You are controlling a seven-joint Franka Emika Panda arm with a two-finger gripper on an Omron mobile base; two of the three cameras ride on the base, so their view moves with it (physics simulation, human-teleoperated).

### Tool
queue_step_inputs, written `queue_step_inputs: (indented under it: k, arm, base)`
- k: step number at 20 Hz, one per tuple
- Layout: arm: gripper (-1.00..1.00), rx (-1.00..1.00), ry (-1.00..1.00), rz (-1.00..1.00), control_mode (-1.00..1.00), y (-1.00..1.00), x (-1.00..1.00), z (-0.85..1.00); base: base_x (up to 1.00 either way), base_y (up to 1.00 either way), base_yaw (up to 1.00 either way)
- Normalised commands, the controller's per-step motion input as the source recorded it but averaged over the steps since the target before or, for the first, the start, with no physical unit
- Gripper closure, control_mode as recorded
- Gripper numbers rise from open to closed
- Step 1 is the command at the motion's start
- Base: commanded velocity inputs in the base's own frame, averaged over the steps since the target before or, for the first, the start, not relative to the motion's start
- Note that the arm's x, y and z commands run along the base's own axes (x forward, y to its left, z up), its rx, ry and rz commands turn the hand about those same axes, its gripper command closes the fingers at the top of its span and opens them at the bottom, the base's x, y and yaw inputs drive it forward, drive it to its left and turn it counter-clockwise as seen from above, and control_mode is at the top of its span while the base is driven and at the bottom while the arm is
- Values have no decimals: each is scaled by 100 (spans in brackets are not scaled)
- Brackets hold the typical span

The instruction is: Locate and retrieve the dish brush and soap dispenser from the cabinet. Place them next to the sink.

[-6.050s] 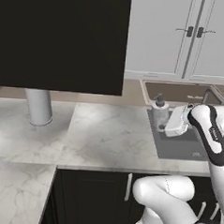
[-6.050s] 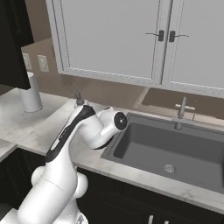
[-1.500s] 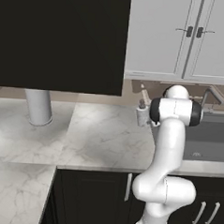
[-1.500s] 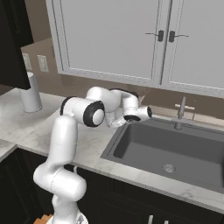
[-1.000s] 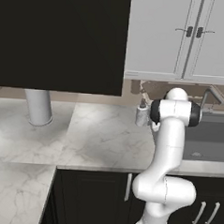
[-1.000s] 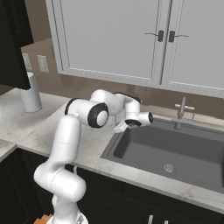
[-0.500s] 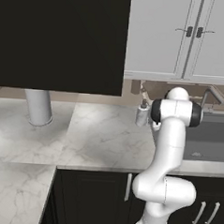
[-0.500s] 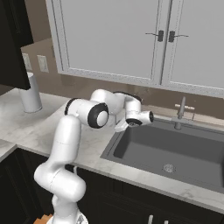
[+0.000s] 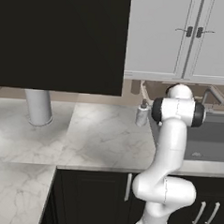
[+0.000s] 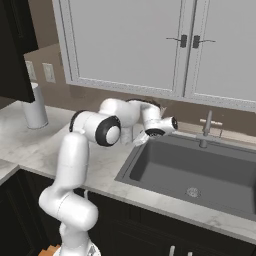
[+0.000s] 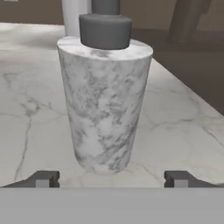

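Pincer [image 11: 112, 179] has let go since a moment ago; jaws now spread wide. Soap dispenser [image 11: 104, 100] stands upright on the counter [image 11: 26, 109] just ahead, centred between the fingertips, beside the sink [image 10: 200, 175].

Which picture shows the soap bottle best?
The hand view: the soap dispenser stands close up on the marble counter, between the open gripper fingertips. In the left base view it is small; in the right base view the arm hides its top.

Soap dispenser [image 9: 142, 115] upright on counter [image 9: 98, 136], left of sink [image 10: 195, 172].
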Motion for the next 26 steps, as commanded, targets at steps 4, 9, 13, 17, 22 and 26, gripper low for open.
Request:
queue_step_inputs:
  k: [4,9,13,17,22,26]
  arm:
    - [-100,-14,28,-3,-100,-19,-9,20]
    - [-100,-8,27,-10,-100,-10,-21,27]
    - [-100,0,24,-17,-100,-10,-31,34]
    - [-100,0,25,-18,-100,-4,-32,14]
    - [-100,1,6,-3,-100,-4,2,2]
    - [-100,-13,1,-1,-100,22,-27,31]
  base:
    - [0,0,0]
    - [0,0,0]
    - [0,0,0]
    - [0,0,0]
    - [0,0,0]
    - [0,0,0]
